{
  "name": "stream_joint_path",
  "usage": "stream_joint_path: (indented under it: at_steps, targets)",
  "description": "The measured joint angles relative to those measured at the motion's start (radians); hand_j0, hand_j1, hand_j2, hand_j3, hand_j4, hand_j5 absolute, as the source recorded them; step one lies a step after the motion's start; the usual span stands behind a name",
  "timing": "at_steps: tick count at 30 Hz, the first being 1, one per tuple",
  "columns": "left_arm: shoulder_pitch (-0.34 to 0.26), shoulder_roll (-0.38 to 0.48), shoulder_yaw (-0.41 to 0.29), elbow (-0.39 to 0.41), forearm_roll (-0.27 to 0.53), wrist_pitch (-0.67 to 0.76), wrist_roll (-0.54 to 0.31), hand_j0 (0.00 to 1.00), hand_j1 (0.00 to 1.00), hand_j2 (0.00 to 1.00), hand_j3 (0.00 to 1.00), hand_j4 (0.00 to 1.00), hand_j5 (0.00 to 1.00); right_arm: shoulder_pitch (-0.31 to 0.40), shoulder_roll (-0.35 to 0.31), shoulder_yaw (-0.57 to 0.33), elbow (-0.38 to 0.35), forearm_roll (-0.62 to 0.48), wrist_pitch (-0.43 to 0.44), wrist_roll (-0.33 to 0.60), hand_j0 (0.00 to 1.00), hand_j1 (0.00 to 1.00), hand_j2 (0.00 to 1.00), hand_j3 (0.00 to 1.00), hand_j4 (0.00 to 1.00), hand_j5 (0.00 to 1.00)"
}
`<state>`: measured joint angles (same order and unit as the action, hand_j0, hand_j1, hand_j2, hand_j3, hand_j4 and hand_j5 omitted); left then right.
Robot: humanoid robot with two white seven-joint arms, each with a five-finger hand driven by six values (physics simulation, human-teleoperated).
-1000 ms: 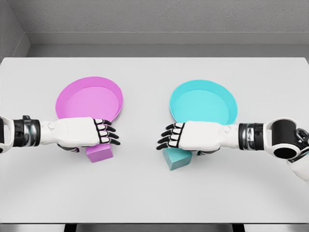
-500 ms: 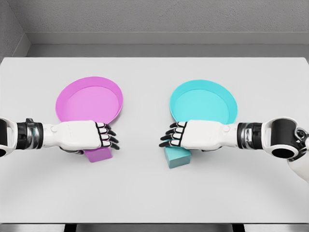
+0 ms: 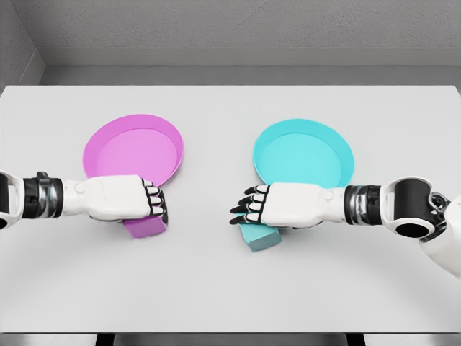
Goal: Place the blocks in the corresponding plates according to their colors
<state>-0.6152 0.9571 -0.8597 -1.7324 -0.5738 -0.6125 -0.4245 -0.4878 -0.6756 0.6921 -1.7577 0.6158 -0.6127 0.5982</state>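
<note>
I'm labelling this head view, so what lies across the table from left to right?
Left hand → pink block → right hand. The pink plate and teal plate lie behind, pink left of teal; the teal block sits under the right hand.

The left hand (image 3: 122,200) is now closed over the pink block (image 3: 146,227), its fingers curled down where they were spread before. The right hand (image 3: 277,204) is lowered and shifted leftward over the cyan block (image 3: 261,236), which is more covered.
</note>
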Motion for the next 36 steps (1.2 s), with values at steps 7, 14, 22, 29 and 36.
stream_joint_path:
  at_steps: [7, 14, 22, 29, 36]
  targets:
    - [-0.034, 0.011, 0.001, -0.002, 0.044, -0.001, 0.000, 0.44, 0.44, 0.44, 0.44, 0.44, 0.44, -0.021, 0.001, -0.004, 0.000, 0.001, -0.001, -0.001, 1.00, 1.00, 1.00, 1.00, 1.00, 1.00]
    - [-0.080, 0.040, 0.008, -0.001, 0.117, -0.001, 0.001, 0.41, 0.41, 0.41, 0.41, 0.41, 0.41, -0.021, 0.001, 0.001, 0.000, -0.002, -0.001, -0.002, 1.00, 1.00, 1.00, 1.00, 1.00, 1.00]
    - [-0.169, 0.060, 0.029, 0.111, 0.187, -0.001, 0.002, 0.41, 0.41, 0.41, 0.41, 0.41, 0.41, -0.044, 0.001, 0.075, 0.000, 0.020, 0.003, -0.002, 0.99, 0.99, 0.99, 0.99, 0.99, 0.99]
    - [-0.210, -0.038, 0.030, 0.314, 0.189, -0.001, 0.000, 0.41, 0.41, 0.41, 0.41, 0.41, 0.41, -0.058, -0.001, 0.071, 0.000, 0.018, 0.005, 0.006, 0.65, 0.65, 0.65, 0.65, 0.65, 0.65]
    - [-0.210, -0.126, 0.027, 0.398, 0.161, 0.000, -0.021, 0.43, 0.43, 0.43, 0.43, 0.43, 0.43, -0.058, -0.002, 0.065, -0.001, 0.019, 0.005, 0.008, 0.57, 0.57, 0.57, 0.57, 0.57, 0.57]
